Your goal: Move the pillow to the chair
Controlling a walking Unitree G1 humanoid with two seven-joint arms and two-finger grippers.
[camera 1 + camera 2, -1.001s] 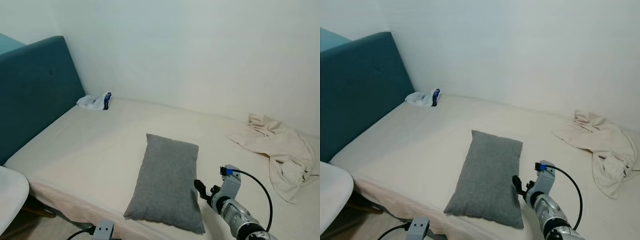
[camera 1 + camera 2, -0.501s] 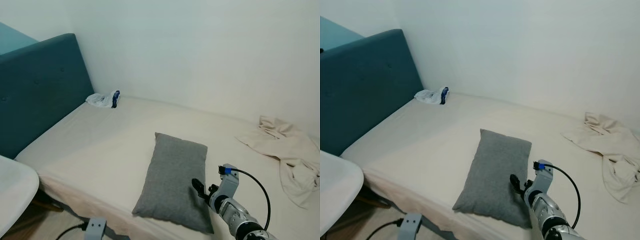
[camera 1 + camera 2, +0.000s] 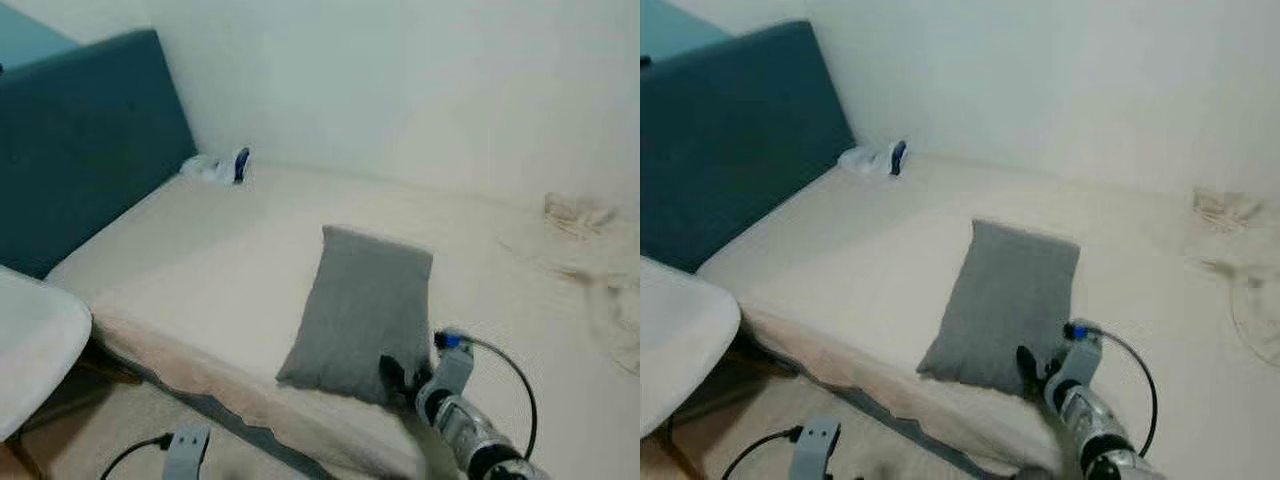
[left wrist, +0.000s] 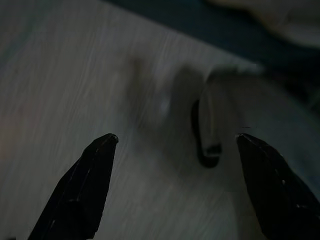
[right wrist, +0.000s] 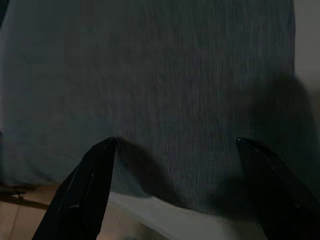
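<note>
- The grey pillow (image 3: pixel 368 312) lies flat on the cream bed (image 3: pixel 200 260), toward its near edge.
- The right gripper (image 5: pixel 175 150) sits at the pillow's near right corner, fingers spread apart over the fabric.
- The left gripper (image 4: pixel 172 145) hangs low over the floor, fingers wide apart.
- A white chair (image 3: pixel 35 350) stands at near left.
- A teal headboard (image 3: pixel 80 140) rises at far left.
</note>
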